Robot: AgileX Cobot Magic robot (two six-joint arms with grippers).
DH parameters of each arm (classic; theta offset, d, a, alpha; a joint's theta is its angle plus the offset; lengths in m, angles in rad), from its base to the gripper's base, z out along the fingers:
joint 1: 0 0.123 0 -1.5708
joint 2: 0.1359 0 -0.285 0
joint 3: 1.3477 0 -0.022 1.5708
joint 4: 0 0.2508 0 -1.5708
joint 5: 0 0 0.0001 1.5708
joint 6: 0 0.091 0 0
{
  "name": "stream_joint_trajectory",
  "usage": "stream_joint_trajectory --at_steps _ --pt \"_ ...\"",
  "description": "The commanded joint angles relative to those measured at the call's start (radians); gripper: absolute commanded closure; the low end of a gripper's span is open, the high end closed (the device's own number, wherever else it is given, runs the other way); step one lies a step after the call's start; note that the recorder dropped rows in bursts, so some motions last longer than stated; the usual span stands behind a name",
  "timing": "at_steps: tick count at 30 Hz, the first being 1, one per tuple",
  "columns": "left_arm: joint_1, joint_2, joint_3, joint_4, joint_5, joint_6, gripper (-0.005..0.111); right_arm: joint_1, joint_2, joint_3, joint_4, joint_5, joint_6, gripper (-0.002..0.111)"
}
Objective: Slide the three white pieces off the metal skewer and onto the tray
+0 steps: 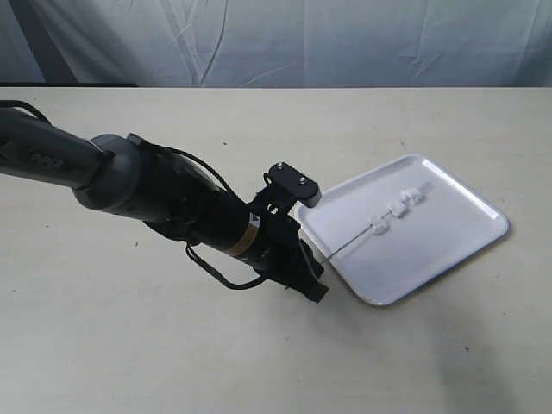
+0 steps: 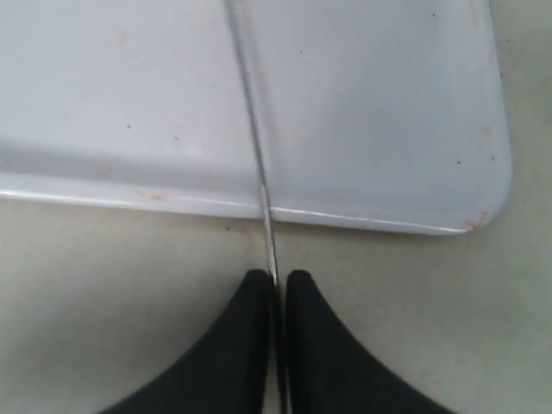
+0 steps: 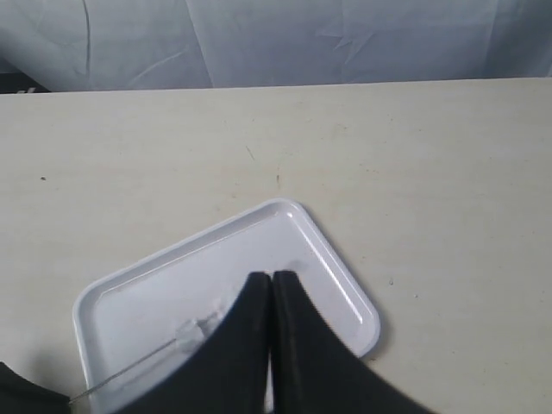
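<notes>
The tray [image 1: 448,241] lies on the table at the right. Across it runs the metal skewer [image 1: 354,241], with the three white pieces [image 1: 398,208] strung along its far half, over the tray. My left gripper [image 1: 317,266] sits just off the tray's left edge, shut on the skewer's near end. In the left wrist view the skewer [image 2: 254,147] leaves the gripper [image 2: 274,280] and crosses the tray [image 2: 388,103]. The right gripper [image 3: 272,278] is shut and empty away from the tray [image 3: 155,302], hiding part of the skewer [image 3: 129,373] in its own wrist view; one white piece [image 3: 188,330] shows beside it.
A pale cloth backdrop [image 1: 302,39] hangs behind the beige table [image 1: 129,345]. The left arm's dark body and cables [image 1: 172,203] stretch in from the left. The right arm is out of the exterior view.
</notes>
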Motion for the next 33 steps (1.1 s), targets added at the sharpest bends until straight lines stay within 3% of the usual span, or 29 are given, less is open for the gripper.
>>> stream_joint_trajectory --at_steps 1,17,26,30,33 --pt "-0.010 0.014 0.005 0.012 0.009 0.021 0.107 -0.002 0.001 -0.005 0.003 -0.001 -0.005 0.109" --pt "-0.007 -0.004 0.002 0.009 -0.004 0.046 0.107 -0.004 0.007 -0.005 -0.018 0.002 0.005 0.109" --pt "0.024 -0.150 0.002 0.012 -0.092 0.004 0.107 -0.005 0.081 0.017 0.008 0.013 0.020 0.109" --pt "0.059 -0.234 0.030 0.012 -0.087 -0.027 0.107 -0.005 0.096 0.088 0.045 -0.050 0.029 0.108" --pt "0.113 -0.301 0.076 0.012 -0.104 -0.034 0.107 -0.005 0.096 0.125 0.078 -0.096 0.043 0.099"
